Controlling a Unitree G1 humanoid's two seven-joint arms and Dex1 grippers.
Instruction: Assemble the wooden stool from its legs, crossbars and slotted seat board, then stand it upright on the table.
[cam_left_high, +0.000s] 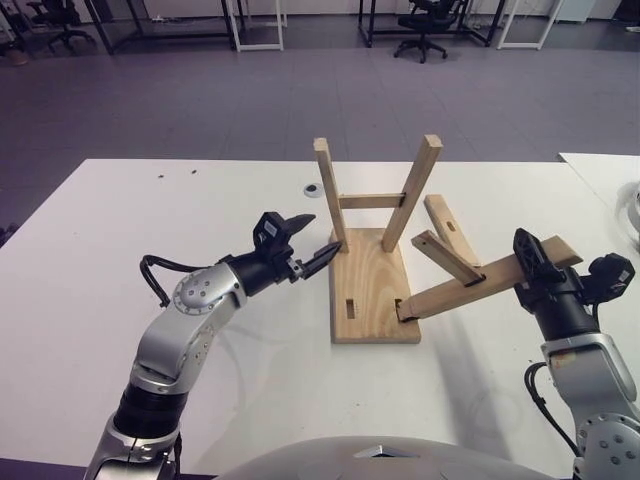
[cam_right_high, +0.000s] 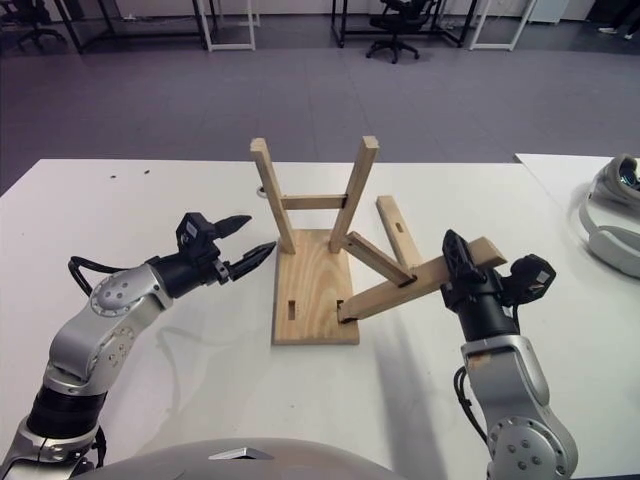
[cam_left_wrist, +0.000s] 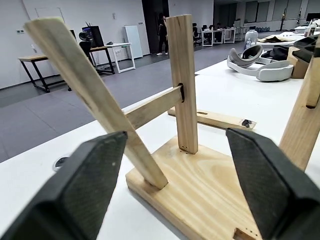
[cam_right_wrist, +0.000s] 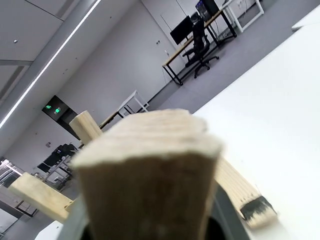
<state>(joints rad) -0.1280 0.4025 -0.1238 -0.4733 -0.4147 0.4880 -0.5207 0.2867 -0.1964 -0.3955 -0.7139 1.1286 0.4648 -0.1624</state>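
Observation:
The slotted seat board (cam_left_high: 372, 290) lies flat on the white table (cam_left_high: 150, 220). Two legs (cam_left_high: 328, 190) (cam_left_high: 417, 190), joined by a crossbar (cam_left_high: 370, 200), stand in its far slots. My right gripper (cam_left_high: 530, 262) is shut on a third leg (cam_left_high: 455, 290), which slants down with its lower end at the board's near right corner. A crossbar (cam_left_high: 445, 257) sticks up from that leg. A loose slotted leg (cam_left_high: 445, 225) lies on the table behind it. My left gripper (cam_left_high: 320, 235) is open beside the base of the left standing leg (cam_left_wrist: 100, 100), touching nothing.
A white headset (cam_right_high: 610, 215) rests on the adjoining table at the far right. A small round grommet (cam_left_high: 312, 189) sits in the tabletop behind the stool. The table's left half and front are bare. Desks and office chairs stand far behind.

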